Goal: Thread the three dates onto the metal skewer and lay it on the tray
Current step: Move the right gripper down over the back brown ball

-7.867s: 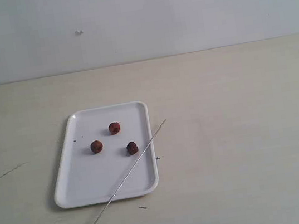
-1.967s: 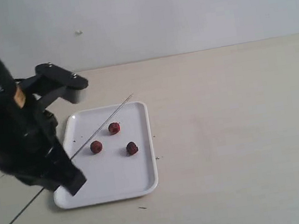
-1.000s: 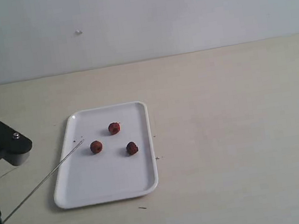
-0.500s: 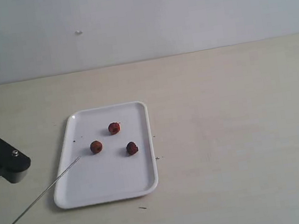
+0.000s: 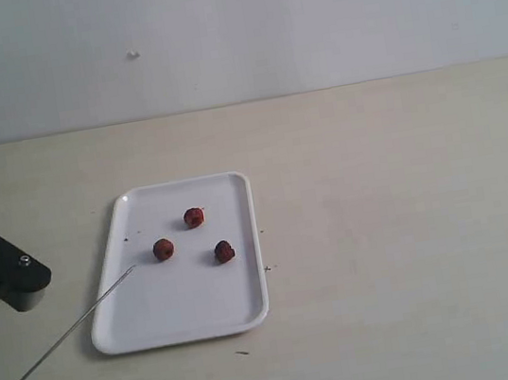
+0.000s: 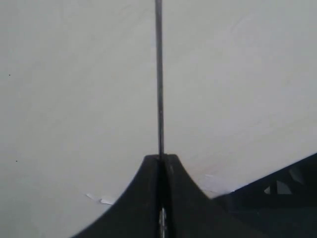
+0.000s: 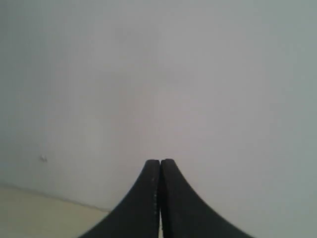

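My left hand [image 6: 161, 157], clenched on the metal skewer [image 5: 74, 328], has drawn back. The tip now hangs over the tray [image 5: 185, 305] edge, just short of the nearest of the three dates [image 5: 163, 249]. None threaded. Right hand [image 7: 160, 161] clenched, empty.

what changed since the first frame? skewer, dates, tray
The thin silvery metal skewer was lifted from across the right rim of the flat white rectangular tray and carried left. The left claw is now shut on it, with the tip just past the tray's left rim. The three wrinkled reddish-brown dates and the tray stayed put; none is threaded.
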You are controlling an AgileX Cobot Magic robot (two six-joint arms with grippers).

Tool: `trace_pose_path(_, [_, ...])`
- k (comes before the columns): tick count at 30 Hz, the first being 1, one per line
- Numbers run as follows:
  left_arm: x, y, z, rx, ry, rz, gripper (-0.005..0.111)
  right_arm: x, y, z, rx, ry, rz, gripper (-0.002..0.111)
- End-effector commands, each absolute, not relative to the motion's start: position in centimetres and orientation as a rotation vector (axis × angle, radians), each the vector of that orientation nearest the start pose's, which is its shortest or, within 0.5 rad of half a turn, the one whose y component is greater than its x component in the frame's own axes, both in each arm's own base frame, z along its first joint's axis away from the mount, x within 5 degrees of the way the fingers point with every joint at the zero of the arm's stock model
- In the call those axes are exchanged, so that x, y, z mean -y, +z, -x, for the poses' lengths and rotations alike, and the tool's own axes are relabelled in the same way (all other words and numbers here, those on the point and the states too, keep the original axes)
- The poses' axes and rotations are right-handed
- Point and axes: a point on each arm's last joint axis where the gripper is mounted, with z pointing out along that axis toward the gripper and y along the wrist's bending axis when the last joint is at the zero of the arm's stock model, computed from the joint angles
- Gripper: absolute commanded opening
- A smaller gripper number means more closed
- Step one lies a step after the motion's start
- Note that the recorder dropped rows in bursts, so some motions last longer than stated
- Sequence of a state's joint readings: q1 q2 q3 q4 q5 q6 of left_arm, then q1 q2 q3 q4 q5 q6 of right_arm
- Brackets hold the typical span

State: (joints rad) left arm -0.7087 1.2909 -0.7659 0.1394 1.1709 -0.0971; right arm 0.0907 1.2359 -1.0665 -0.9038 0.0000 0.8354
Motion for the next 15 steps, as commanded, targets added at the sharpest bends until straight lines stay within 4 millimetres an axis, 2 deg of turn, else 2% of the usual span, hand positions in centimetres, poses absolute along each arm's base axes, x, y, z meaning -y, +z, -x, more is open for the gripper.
trace_pose_path(1, [11.5, 23.0, -15.2, -2.955, 0.206, -1.005, 0.000, -3.9, 36.9, -32.9, -1.726, -0.440, 0.577, 0.000])
trace_pose_path(5, [11.5, 23.0, -15.1, -2.959, 0.208, -1.000, 0.000, -3.4, 32.7, -35.3, -1.853, -0.811, 0.947, 0.000])
trace_pose_path(8, [11.5, 23.0, -15.1, -2.959, 0.208, -1.000, 0.000, -3.2, 29.7, -36.0, -1.988, -0.828, 1.058, 0.000])
trace_pose_path(9, [11.5, 23.0, -15.1, -2.959, 0.208, -1.000, 0.000, -3.3, 28.8, -36.0, -2.053, -0.777, 1.062, 0.000])
trace_pose_path(11, [11.5, 23.0, -15.1, -2.961, 0.209, -1.000, 0.000, -4.1, 26.8, -35.6, -2.242, -0.560, 1.060, 0.000])
trace_pose_path(12, [11.5, 23.0, -15.1, -2.962, 0.210, -1.000, 0.000, -5.2, 26.2, -35.2, -2.377, -0.328, 1.036, 0.000])
trace_pose_path(13, [11.5, 23.0, -15.1, -2.962, 0.210, -1.000, 0.000, -6.0, 26.2, -35.0, -2.439, -0.167, 0.996, 0.000])
trace_pose_path(14, [11.4, 23.0, -15.1, -2.964, 0.211, -1.001, 0.000, -7.6, 26.6, -34.9, -2.514, 0.068, 0.922, 0.000])
trace_pose_path(15, [11.4, 23.0, -15.1, -2.965, 0.212, -1.001, 0.000, -8.8, 27.1, -35.0, -2.539, 0.186, 0.882, 0.000])
